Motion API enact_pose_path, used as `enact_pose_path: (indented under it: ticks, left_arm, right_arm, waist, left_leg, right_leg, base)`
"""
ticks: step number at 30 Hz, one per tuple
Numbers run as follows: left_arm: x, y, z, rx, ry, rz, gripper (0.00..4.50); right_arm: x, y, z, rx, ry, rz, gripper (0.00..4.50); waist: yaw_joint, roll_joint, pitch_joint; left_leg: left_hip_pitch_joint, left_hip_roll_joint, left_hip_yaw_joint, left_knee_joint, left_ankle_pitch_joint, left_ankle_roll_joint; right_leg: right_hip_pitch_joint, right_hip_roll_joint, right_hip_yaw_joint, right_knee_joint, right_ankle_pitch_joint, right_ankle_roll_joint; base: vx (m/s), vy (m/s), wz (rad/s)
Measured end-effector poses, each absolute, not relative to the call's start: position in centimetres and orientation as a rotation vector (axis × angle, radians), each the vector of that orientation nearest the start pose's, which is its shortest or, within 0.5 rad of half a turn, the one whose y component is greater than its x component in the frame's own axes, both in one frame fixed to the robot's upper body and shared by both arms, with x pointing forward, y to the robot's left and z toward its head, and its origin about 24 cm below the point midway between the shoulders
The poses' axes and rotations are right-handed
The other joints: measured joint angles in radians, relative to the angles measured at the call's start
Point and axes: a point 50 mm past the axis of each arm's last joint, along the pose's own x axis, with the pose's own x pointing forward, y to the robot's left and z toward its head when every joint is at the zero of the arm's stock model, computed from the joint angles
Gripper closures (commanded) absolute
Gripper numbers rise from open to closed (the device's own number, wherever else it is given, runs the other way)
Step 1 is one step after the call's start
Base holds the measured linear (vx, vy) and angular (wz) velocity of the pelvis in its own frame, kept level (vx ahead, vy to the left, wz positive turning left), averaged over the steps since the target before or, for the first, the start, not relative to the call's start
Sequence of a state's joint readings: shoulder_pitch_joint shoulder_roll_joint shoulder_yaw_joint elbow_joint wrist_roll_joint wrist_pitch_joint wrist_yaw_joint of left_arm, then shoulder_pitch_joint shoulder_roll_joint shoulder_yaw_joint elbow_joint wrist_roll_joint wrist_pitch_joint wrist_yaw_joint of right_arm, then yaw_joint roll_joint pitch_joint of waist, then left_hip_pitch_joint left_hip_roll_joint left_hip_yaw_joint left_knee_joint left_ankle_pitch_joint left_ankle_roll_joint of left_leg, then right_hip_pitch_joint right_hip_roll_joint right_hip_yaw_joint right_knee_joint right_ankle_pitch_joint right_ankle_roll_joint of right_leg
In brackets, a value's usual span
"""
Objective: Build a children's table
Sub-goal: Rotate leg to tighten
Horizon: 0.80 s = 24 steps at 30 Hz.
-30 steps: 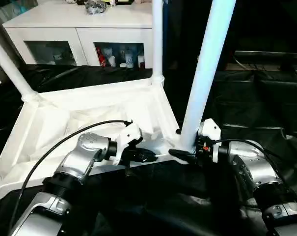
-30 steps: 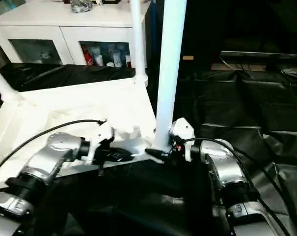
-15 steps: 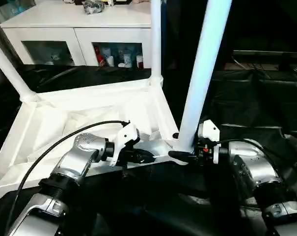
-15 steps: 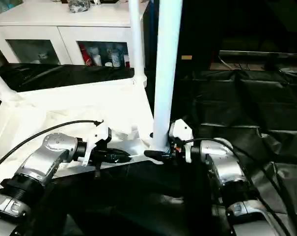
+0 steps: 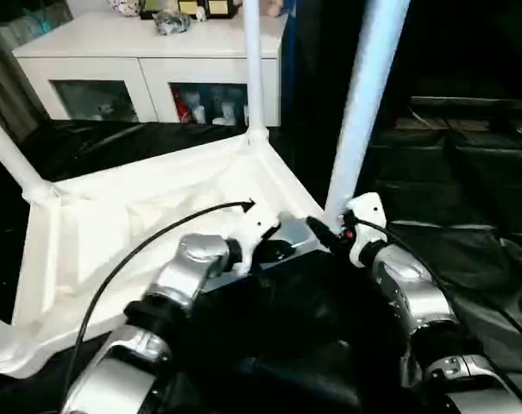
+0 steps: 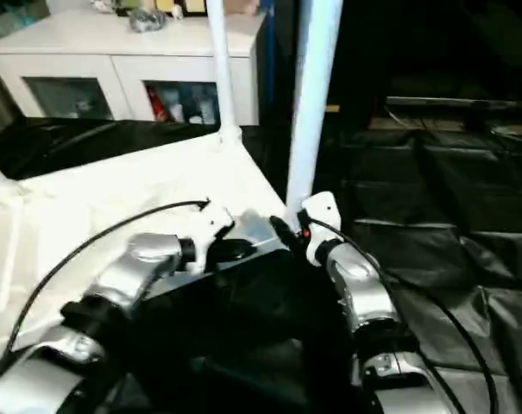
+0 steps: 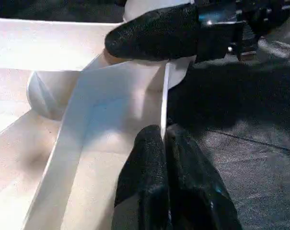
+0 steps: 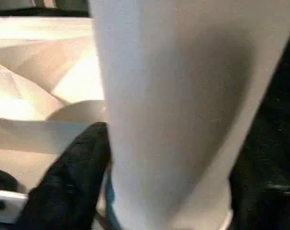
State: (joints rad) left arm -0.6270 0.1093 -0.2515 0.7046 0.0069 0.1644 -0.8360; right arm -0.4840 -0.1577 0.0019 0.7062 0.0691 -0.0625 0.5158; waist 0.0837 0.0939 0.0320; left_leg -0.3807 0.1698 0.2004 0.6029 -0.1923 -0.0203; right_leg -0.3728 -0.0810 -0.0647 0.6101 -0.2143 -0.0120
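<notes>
**Children's table, upturned, both claws at its near corner**

Left claw [image 7: 165, 143]: we find the two black fingers pressed together, pinching the thin near rim of the children's table [image 5: 131, 216] beside the corner socket.

Right claw [image 8: 104, 191]: we see its fingers [image 8: 70, 177] partly open around the foot of the nearest leg [image 5: 364, 95], one finger against the tube; the other is hidden behind it.

The children's table lies upside down on black sheeting [image 5: 468, 172], ribbed underside up. We count the nearest leg upright in the near-right socket, a second leg [image 5: 254, 60] standing in the far corner, and a third leg [image 5: 9, 151] leaning at the left corner. Behind stands a white cabinet [image 5: 148, 69] with glass doors.
</notes>
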Motion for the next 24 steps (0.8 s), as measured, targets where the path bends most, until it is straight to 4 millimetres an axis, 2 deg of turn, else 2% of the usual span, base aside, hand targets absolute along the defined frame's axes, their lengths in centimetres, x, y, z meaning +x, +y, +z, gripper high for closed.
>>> enact_pose_path:
  ticks: [2, 3, 7, 12, 19, 21, 24]
  left_arm:
    - [32.5, 6.7, 3.6, 0.205, 0.387, -1.103, 4.50]
    - [32.5, 6.7, 3.6, 0.206, 0.385, -1.115, 4.50]
    - [32.2, 7.4, 3.9, 0.224, 0.384, -1.183, 4.50]
    - [31.3, 9.6, 4.3, 0.247, 0.392, -1.313, 4.50]
    - [30.6, 11.5, 4.3, 0.263, 0.433, -1.406, 4.50]
    - [30.6, 11.8, 4.4, 0.271, 0.438, -1.418, 4.50]
    - [30.5, 12.1, 4.6, 0.277, 0.442, -1.430, 4.50]
  right_arm:
    - [32.8, -14.4, 2.6, -0.065, 0.192, 0.568, 0.79]
    - [32.7, -14.7, 2.7, -0.071, 0.192, 0.590, 0.55]
    - [31.9, -15.7, 3.1, -0.096, 0.193, 0.733, 0.55]
    - [30.1, -17.4, 4.0, -0.165, 0.233, 1.009, 0.55]
    - [29.3, -17.1, 4.0, -0.182, 0.266, 1.173, 0.55]
    - [29.3, -17.1, 4.0, -0.184, 0.271, 1.192, 0.81]
    - [29.3, -17.2, 4.1, -0.169, 0.278, 1.204, 0.94]
  waist:
    - [0.000, 0.000, 0.000]
    - [0.001, 0.000, 0.000]
    - [0.005, 0.001, 0.000]
    - [0.006, 0.001, -0.001]
    - [0.007, -0.001, 0.001]
    - [0.006, -0.003, 0.002]
    - [0.005, -0.008, 0.006]
  left_leg:
    - [0.000, 0.000, 0.000, 0.000, 0.000, 0.000]
    - [-0.001, 0.000, 0.000, 0.000, 0.000, 0.000]
    - [-0.006, 0.001, 0.000, -0.001, 0.000, 0.001]
    - [-0.012, 0.003, 0.000, -0.002, 0.003, 0.006]
    - [-0.013, 0.004, 0.000, -0.001, 0.001, 0.002]
    - [-0.012, 0.003, 0.000, -0.001, 0.000, 0.001]
    - [-0.012, 0.003, 0.000, -0.001, 0.000, 0.001]
  right_leg:
    - [0.000, 0.000, 0.000, 0.000, 0.000, 0.000]
    - [-0.001, 0.000, -0.001, 0.000, 0.000, 0.001]
    - [-0.004, 0.000, -0.002, 0.000, -0.003, 0.005]
    - [-0.011, 0.001, -0.005, 0.002, -0.006, 0.008]
    - [-0.011, 0.001, -0.004, 0.003, -0.005, 0.007]
    - [-0.011, 0.001, -0.003, 0.003, -0.005, 0.006]
    - [-0.011, 0.001, -0.004, 0.003, -0.005, 0.006]
  base:
    - [0.000, 0.000, 0.00]
    - [0.000, 0.000, 0.00]
    - [0.000, 0.000, 0.00]
    - [0.000, 0.000, 0.00]
    - [0.000, 0.000, 0.00]
    - [0.000, 0.000, 0.00]
    - [0.000, 0.000, 0.00]
